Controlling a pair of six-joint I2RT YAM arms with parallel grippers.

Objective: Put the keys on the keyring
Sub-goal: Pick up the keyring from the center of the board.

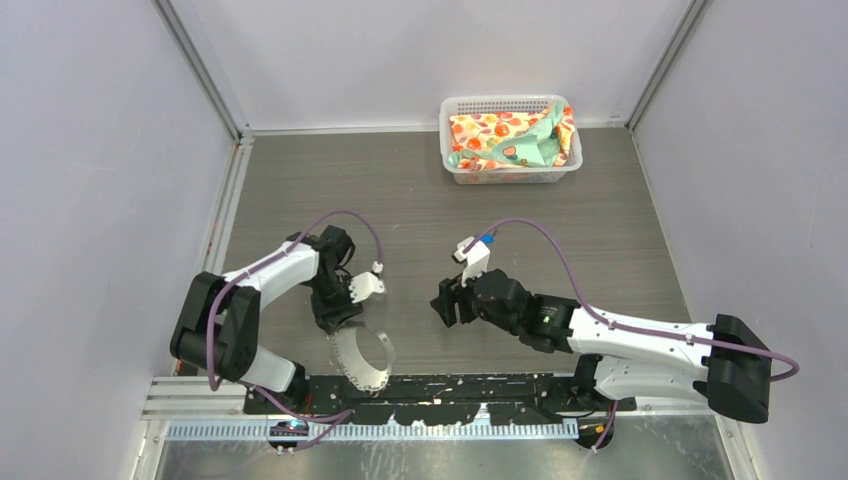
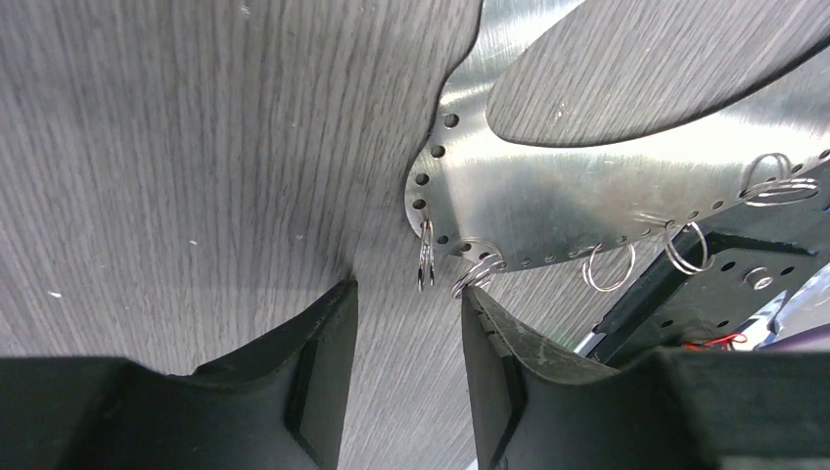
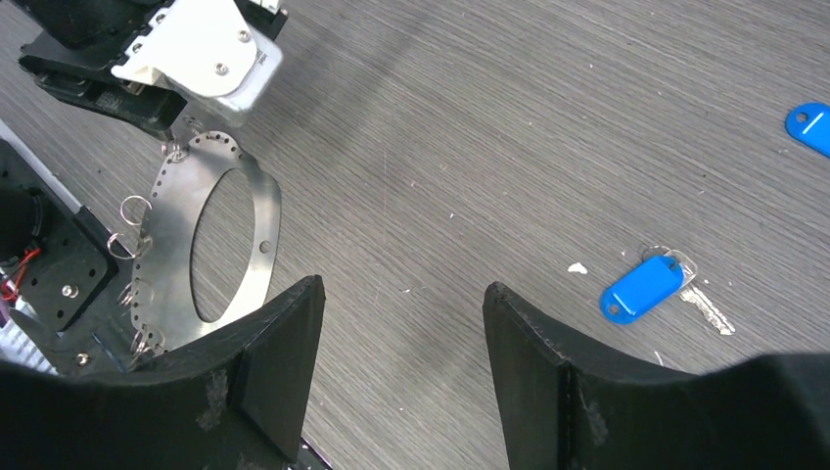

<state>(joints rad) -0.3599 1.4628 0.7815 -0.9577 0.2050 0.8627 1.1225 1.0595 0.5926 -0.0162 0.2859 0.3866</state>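
Note:
The keyring (image 2: 548,201) is a flat silvery ring plate with small holes along its edge and several little split rings hanging from it. It stands tilted by the near edge (image 1: 372,378) and also shows in the right wrist view (image 3: 262,225). My left gripper (image 2: 409,296) is open at the plate's rim (image 1: 338,320). One split ring (image 2: 426,257) hangs just ahead of the gap, and another touches the right fingertip (image 2: 477,299). A blue-headed key (image 3: 641,289) lies on the table, and a second blue head (image 3: 810,127) lies farther off. My right gripper (image 3: 401,289) hangs open and empty above the wood (image 1: 443,300).
A white basket (image 1: 505,101) holding patterned cloth stands at the back right. A black perforated base rail (image 1: 450,385) runs along the near edge under the keyring. Grey walls close in the left, right and back sides.

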